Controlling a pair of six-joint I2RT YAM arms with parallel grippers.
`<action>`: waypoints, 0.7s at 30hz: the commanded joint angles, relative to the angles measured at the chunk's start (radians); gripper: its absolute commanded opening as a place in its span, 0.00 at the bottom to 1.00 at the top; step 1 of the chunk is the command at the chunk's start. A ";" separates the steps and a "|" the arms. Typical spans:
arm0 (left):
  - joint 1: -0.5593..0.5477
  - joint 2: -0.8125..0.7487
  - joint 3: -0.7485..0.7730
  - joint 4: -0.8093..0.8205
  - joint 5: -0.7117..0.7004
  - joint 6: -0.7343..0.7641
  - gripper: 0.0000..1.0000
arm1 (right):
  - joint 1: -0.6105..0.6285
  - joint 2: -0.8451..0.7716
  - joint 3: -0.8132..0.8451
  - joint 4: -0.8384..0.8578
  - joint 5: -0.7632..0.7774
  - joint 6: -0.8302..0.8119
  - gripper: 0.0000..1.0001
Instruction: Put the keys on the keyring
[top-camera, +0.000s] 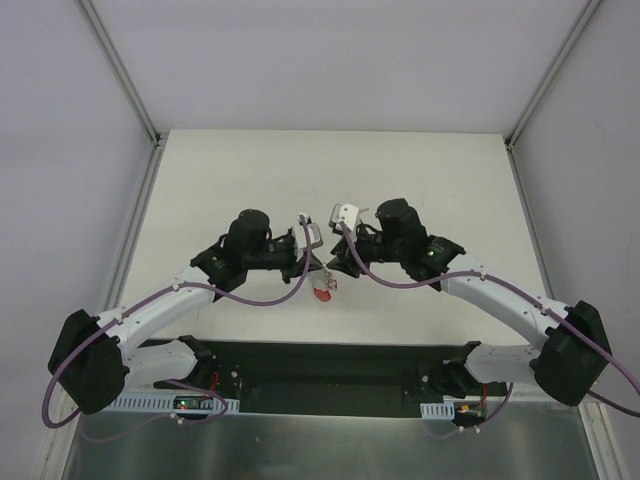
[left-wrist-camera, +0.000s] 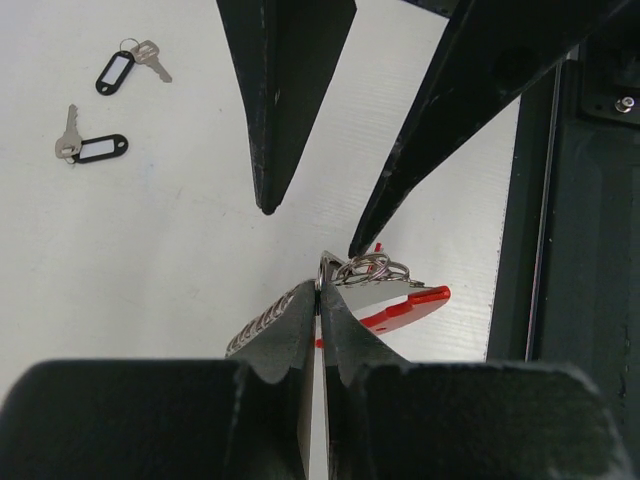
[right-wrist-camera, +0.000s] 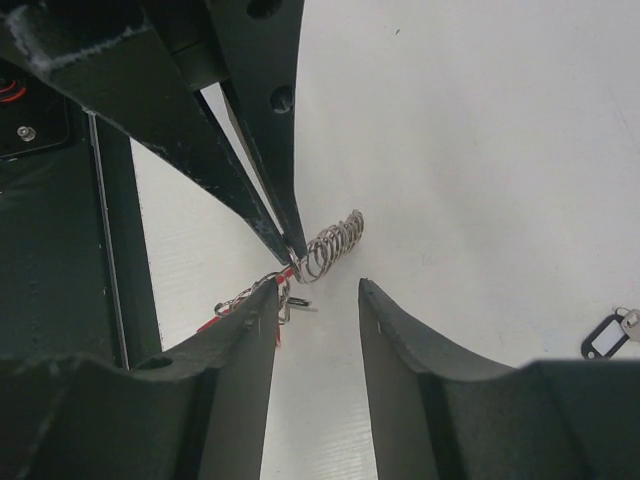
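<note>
Black-tagged keys (left-wrist-camera: 101, 148) upper left in L wrist cam, not top cam; my L gripper (left-wrist-camera: 318, 290) clamps keyring (left-wrist-camera: 258, 328), R gripper (right-wrist-camera: 318, 285) gapes

Found keyring (left-wrist-camera: 262, 328) pinched between closed fingertips of left gripper (left-wrist-camera: 318, 292): grey coiled metal, small silver rings (left-wrist-camera: 372, 268) and red plastic (left-wrist-camera: 410, 305) bunched at its top. Found two silver keys (left-wrist-camera: 130, 62) (left-wrist-camera: 88, 146) lying flat, well apart from keyring, near each other, each with black-rimmed tag.
</note>
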 joint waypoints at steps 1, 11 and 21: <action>-0.016 -0.034 0.060 -0.012 0.002 0.017 0.00 | 0.007 0.029 0.039 0.053 -0.051 -0.037 0.39; -0.021 -0.034 0.082 -0.039 0.031 0.001 0.00 | 0.015 0.053 0.039 0.090 -0.096 -0.027 0.31; -0.023 -0.097 0.059 -0.053 -0.069 -0.039 0.22 | 0.015 0.059 0.034 0.115 -0.073 -0.013 0.01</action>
